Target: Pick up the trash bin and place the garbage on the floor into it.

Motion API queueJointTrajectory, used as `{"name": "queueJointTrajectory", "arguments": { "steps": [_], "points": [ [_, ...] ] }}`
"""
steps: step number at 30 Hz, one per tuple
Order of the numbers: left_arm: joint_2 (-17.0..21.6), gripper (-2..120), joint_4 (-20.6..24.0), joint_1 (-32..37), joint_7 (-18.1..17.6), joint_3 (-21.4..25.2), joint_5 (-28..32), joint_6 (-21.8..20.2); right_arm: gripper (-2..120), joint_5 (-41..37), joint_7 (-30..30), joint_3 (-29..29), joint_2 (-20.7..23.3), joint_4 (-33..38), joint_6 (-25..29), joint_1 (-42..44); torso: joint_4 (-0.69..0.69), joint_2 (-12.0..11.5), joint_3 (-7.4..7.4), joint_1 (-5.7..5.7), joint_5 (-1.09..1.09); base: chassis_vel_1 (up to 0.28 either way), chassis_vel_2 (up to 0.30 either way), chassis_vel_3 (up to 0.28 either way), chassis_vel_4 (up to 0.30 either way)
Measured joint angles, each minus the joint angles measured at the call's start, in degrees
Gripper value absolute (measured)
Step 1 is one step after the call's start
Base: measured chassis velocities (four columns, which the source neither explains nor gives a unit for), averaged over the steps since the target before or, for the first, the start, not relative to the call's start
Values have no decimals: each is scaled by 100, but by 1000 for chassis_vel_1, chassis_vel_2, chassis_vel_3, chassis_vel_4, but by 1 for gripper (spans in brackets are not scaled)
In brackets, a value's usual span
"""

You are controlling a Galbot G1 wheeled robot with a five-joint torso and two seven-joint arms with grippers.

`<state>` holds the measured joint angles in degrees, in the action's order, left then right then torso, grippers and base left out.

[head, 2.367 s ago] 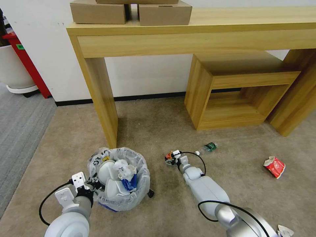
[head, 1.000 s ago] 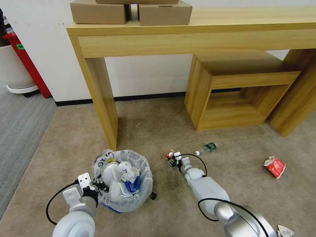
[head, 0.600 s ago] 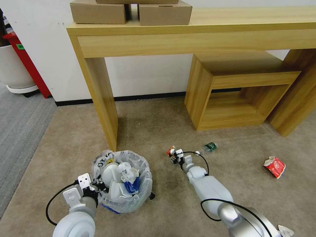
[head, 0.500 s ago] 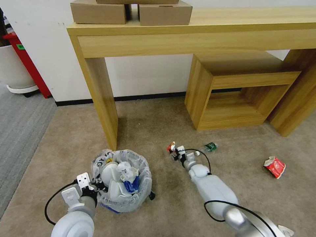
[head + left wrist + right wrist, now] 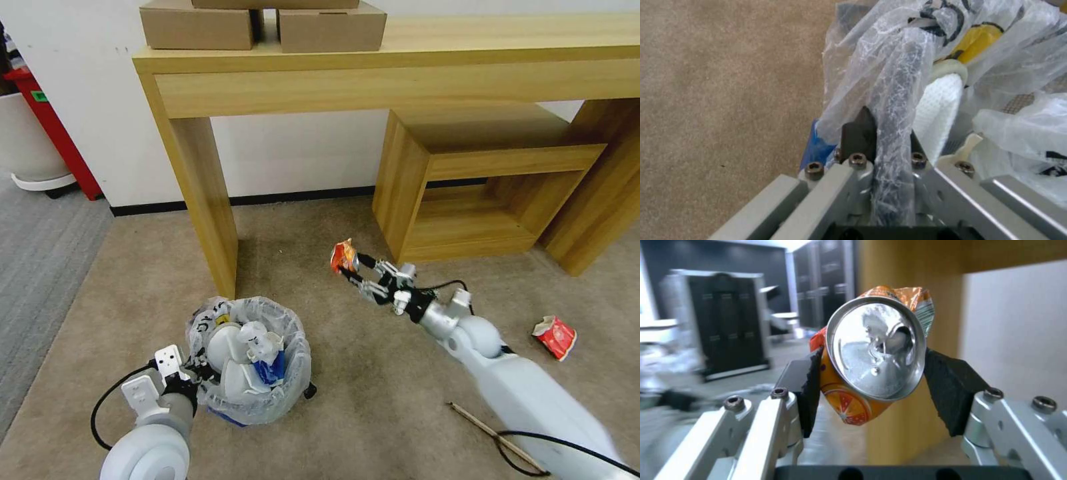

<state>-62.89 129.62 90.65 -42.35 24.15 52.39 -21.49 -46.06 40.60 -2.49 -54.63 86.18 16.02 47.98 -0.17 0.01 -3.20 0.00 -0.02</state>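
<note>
- Closest to the camera, lower left of the head view: the left gripper (image 5: 193, 373) is pinched tight on the rim of the trash bin (image 5: 250, 360). In the left wrist view you can see the dark rim and the crinkly bag liner squeezed between its fingers (image 5: 858, 136).
- The bin sits in the lower left-center of the head view, stuffed with white crumpled stuff and a bit of blue. Can't really tell if its base is touching the floor (image 5: 333, 400) or hanging just above it, there's something blue peeking out underneath.
- Lower right of the head view, a thin wooden stick (image 5: 497, 437) lies on the carpet, partly behind the right arm.
- Middle of the head view: the right gripper (image 5: 357, 270) is stretched out up off the carpet, clamped on a crushed orange can (image 5: 343, 257). The right wrist view shows the black pads on both sides of the can, silver top facing the camera.
- Right side of the head view, a red crumpled packet (image 5: 555, 335) sits on the carpet, well apart from the bin.
- Further back, a wooden desk (image 5: 400, 73) runs across the top of the frame, its left leg just behind the bin, with a low wooden shelf unit (image 5: 480, 187) under it on the right.
- Cardboard boxes (image 5: 263, 23) sit on the desk at upper left.
</note>
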Motion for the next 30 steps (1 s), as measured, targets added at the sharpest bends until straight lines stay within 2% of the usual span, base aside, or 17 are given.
{"name": "queueJointTrajectory", "arguments": {
  "steps": [1,3,4,7,9,14,17,24,28,30],
  "points": [
    [-30,0,-3,0,4,-24,-25,0,50,-162,156,92,289,447,-65,122,2,0,-1,0,5,0,0,0,0],
    [-49,0,-7,0,4,-34,-47,0,50,-203,205,142,398,609,-87,155,5,0,0,0,4,0,0,0,0],
    [-83,0,-15,1,3,-46,-80,0,50,-257,272,289,555,854,-146,175,5,0,0,0,1,0,0,0,0],
    [-133,0,-11,9,8,-55,-118,0,50,-293,273,655,640,1016,-228,63,4,0,-1,0,3,0,0,0,0],
    [-168,0,13,38,12,-57,-150,0,50,-238,242,1114,648,1061,-281,-146,5,0,-1,0,3,0,0,0,0],
    [-214,0,29,90,15,-51,-208,-4,50,-109,138,1570,605,1057,-330,-407,5,0,-1,0,1,0,0,0,0],
    [-340,0,97,211,47,-32,-347,-13,50,56,-62,2208,464,871,-367,-781,6,0,-1,0,1,0,0,0,0],
    [-583,0,141,424,146,-25,-645,-20,50,418,-160,2644,338,648,-367,-824,5,0,-1,0,3,0,0,0,0],
    [-627,0,159,467,160,-24,-694,-25,51,498,-111,2696,343,649,-352,-825,5,0,-1,0,2,0,0,0,0],
    [-658,0,167,513,174,-19,-733,-26,61,524,-69,2693,348,653,-345,-824,5,-1,-1,0,2,0,0,0,0]
  ]
}}
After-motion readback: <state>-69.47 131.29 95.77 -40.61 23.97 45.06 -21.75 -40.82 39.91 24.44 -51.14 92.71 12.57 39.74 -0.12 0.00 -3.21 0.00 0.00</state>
